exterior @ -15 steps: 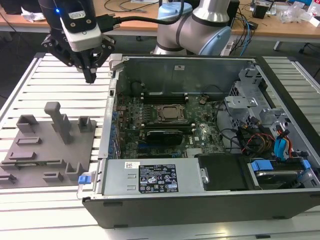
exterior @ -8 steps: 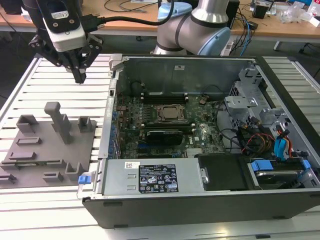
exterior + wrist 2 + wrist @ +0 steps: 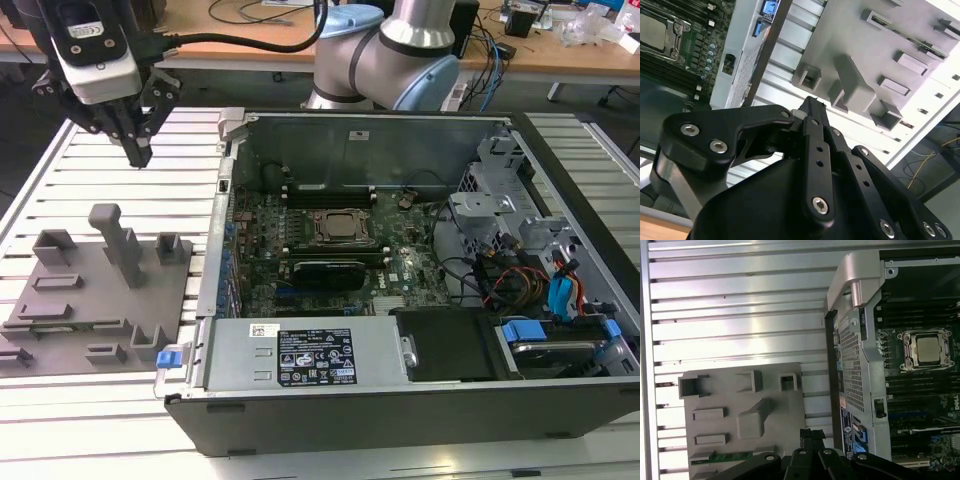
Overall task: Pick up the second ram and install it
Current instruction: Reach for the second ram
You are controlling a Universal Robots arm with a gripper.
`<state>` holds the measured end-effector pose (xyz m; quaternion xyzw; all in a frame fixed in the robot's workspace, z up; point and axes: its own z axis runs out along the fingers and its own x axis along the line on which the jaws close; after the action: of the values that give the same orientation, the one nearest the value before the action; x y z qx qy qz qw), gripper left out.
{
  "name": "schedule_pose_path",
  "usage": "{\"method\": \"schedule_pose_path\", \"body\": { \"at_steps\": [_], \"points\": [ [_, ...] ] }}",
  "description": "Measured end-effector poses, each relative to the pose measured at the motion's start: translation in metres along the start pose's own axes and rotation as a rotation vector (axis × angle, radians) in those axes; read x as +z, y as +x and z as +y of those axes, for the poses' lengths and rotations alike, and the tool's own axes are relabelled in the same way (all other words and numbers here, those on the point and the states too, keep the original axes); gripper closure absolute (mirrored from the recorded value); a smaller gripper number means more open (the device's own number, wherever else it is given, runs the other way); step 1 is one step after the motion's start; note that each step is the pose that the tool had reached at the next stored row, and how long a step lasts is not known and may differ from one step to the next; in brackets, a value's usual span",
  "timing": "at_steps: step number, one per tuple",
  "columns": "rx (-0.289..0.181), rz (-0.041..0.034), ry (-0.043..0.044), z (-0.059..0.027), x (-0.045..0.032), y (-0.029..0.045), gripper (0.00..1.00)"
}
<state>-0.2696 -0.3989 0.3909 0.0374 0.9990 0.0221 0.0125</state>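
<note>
On the exterior view's left, one grey tray (image 3: 95, 290) holds a single green stick, the second ram (image 3: 732, 456), seated edgewise in a slot, likely so that its upper edge can be pinched. The one gripper (image 3: 138, 150) hangs over the slatted table (image 3: 60, 190) near the tray, fingers pressed together on nothing. Rightward, one open case (image 3: 400, 410) lies with its motherboard (image 3: 420, 265) facing up, presumably for access from above.

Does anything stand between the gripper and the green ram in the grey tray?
Nothing visible: the gripper hangs by the grey tray, the ram lies uncovered in its slot, and the tray's post stands aside.
</note>
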Motion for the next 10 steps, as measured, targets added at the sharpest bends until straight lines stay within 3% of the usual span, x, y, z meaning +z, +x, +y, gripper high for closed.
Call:
{"method": "schedule_pose_path", "body": {
  "at_steps": [10],
  "points": [
    [0.000, 0.0000, 0.0000, -0.0013, 0.0003, 0.0173, 0.89]
  ]
}}
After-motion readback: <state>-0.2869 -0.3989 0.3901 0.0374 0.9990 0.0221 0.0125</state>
